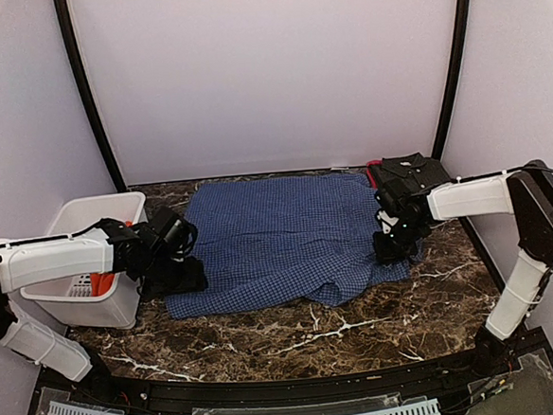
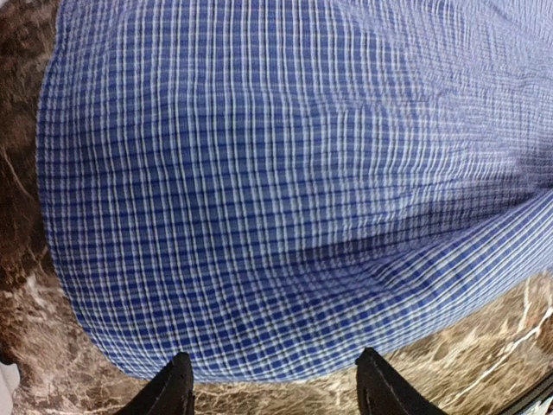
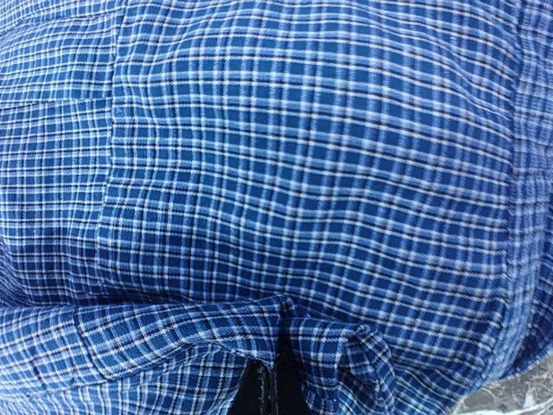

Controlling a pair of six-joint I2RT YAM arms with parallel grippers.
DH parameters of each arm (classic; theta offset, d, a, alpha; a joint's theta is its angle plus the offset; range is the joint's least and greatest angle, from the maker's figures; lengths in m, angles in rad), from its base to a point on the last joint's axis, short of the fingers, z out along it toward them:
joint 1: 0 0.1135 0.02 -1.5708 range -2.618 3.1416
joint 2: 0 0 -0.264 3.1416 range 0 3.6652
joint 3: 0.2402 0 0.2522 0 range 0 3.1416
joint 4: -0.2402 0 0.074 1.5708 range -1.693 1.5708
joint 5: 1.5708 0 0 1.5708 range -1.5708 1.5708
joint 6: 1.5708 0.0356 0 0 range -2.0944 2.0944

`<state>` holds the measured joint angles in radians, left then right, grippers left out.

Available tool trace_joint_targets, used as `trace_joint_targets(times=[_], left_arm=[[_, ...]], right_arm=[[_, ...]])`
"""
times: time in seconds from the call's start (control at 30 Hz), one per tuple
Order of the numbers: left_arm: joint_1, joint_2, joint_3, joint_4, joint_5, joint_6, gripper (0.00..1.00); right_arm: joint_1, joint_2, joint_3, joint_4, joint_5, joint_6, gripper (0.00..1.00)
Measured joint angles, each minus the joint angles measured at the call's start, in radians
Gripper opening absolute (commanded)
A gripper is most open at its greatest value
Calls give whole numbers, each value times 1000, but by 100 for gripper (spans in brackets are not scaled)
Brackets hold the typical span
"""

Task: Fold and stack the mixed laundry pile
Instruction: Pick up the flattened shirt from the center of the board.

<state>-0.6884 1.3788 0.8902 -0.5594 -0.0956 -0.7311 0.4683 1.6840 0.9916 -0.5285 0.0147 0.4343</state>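
Marble table (image 1: 362,339), checked shirt (image 1: 278,236) beside released left pincer (image 2: 275,361), pinched in right pincer (image 1: 391,247).

Overhead view faces down; both wrist views look closely at the shirt (image 1: 278,236)

Marble table (image 1: 361,334) carries checked shirt (image 1: 278,236), white basket (image 1: 75,316).
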Motion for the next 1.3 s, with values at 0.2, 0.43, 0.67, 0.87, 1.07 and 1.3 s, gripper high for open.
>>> trace_joint_targets(times=[0.2, 0.43, 0.67, 0.87, 1.07, 1.3], left_arm=[[-65, -2, -145, 7, 3, -105, 61], [-67, 4, -203, 37, -31, -202, 58], [-68, 18, -191, 52, -76, -184, 8], [-44, 11, -40, 46, -129, -80, 0], [95, 91, 93, 102, -121, 23, 18], [120, 79, 62, 152, -29, 95, 72]], right_arm=[[0, -2, -5, 27, -20, -8, 0], [0, -77, -34, 24, -19, -8, 0], [0, -162, -34, 0, -19, -13, 0], [-2, -209, 29, -33, -19, -35, 0], [-39, -155, 99, -29, -19, -77, 0], [-93, 24, 126, 13, -14, -116, 0]])
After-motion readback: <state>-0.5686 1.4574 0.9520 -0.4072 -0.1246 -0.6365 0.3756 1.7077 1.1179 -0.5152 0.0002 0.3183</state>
